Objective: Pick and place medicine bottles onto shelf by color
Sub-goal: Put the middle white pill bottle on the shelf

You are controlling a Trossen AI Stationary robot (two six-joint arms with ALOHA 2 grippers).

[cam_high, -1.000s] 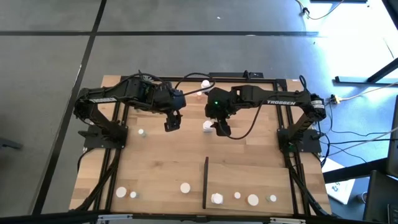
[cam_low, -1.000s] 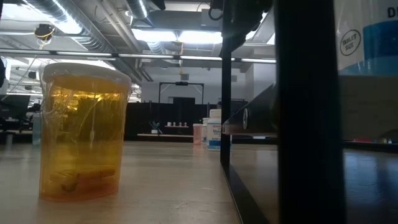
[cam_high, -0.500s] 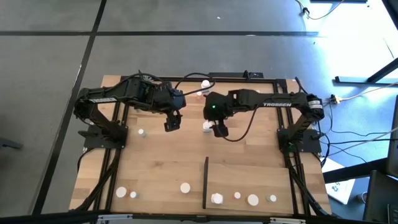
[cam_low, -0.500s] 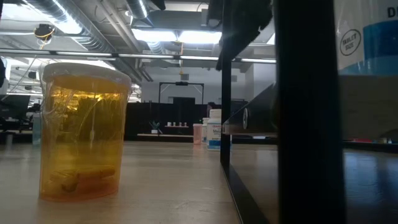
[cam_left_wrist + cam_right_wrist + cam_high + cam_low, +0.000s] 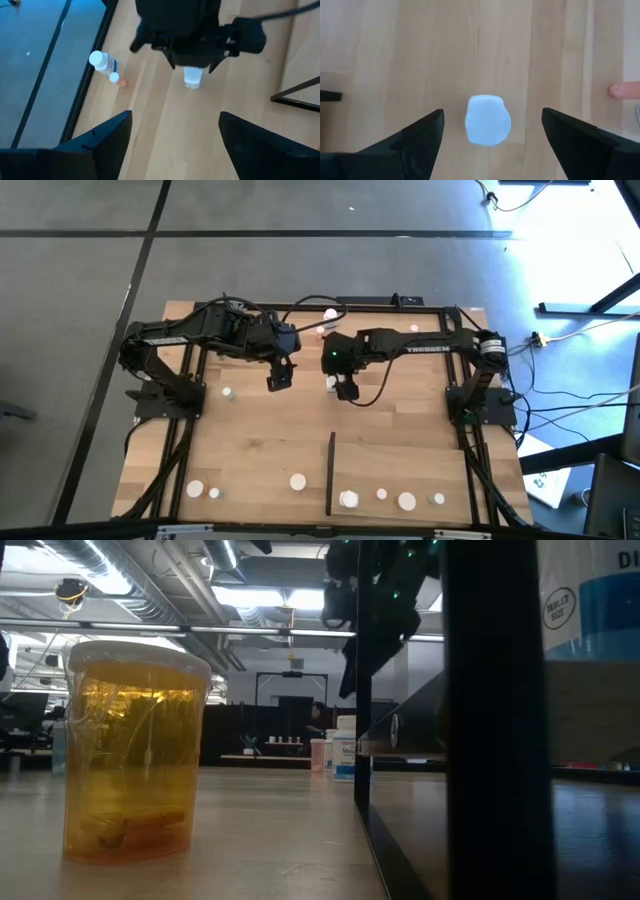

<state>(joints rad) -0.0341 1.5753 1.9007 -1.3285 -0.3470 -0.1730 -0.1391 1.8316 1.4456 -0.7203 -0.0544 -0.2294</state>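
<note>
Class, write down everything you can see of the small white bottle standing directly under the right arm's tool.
The white bottle is a small round one, seen mostly from its cap; in the left wrist view its pale, plastic-looking body shows below the cap. It stands upright on the bare wooden tabletop, near the middle of the table's far half. The right tool hangs over it, open, with one finger on each side and clear gaps between. Nothing but the tabletop touches it.
</note>
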